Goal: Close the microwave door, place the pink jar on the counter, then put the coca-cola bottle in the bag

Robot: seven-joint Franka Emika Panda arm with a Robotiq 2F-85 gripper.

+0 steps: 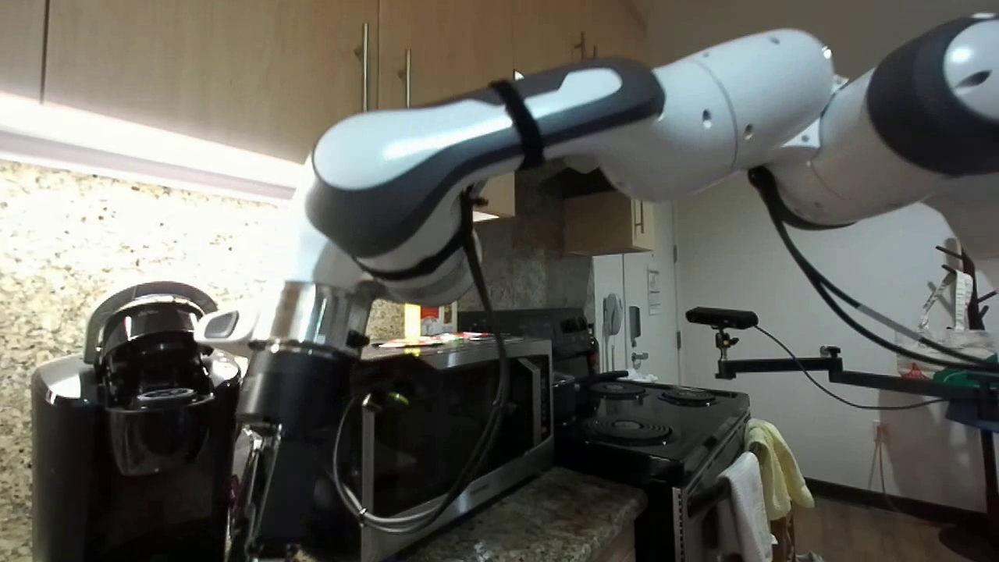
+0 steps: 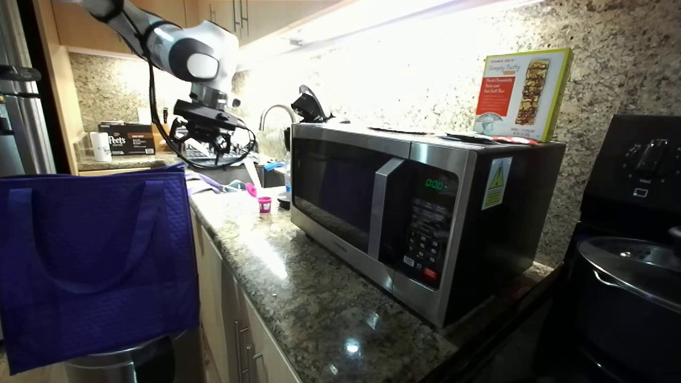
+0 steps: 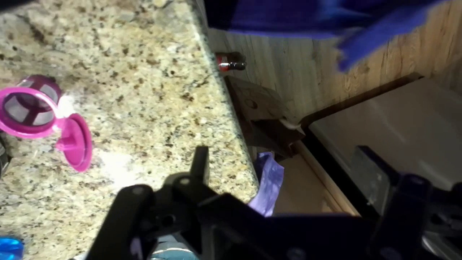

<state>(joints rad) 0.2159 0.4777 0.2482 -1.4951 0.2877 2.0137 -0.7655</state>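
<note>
We are seeing a coffee maker (image 1: 133, 425) standing before the speckled stone wall (image 1: 86, 234), wooden cupboards (image 1: 211, 62) hanging above, and a yellow towel (image 1: 774, 468) and a white towel (image 1: 747, 503) hanging at the front of the stove (image 1: 648, 437). We are finding a snack-bar box (image 2: 521, 96) showing its printed front, a lidded pot (image 2: 630, 303) sitting near a black knob (image 2: 652, 155), and a white container (image 2: 101, 147) standing before a coffee box (image 2: 132, 139).

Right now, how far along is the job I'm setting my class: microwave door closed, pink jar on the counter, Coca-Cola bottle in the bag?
Looks done: the microwave door sits flush, and the pink mesh filter cup, your jar, stands on the granite counter. In hand: nothing; the gripper is open and empty. Remaining: the Coca-Cola bottle, which the wrist view shows past the counter edge, outside the purple tote bag.
</note>
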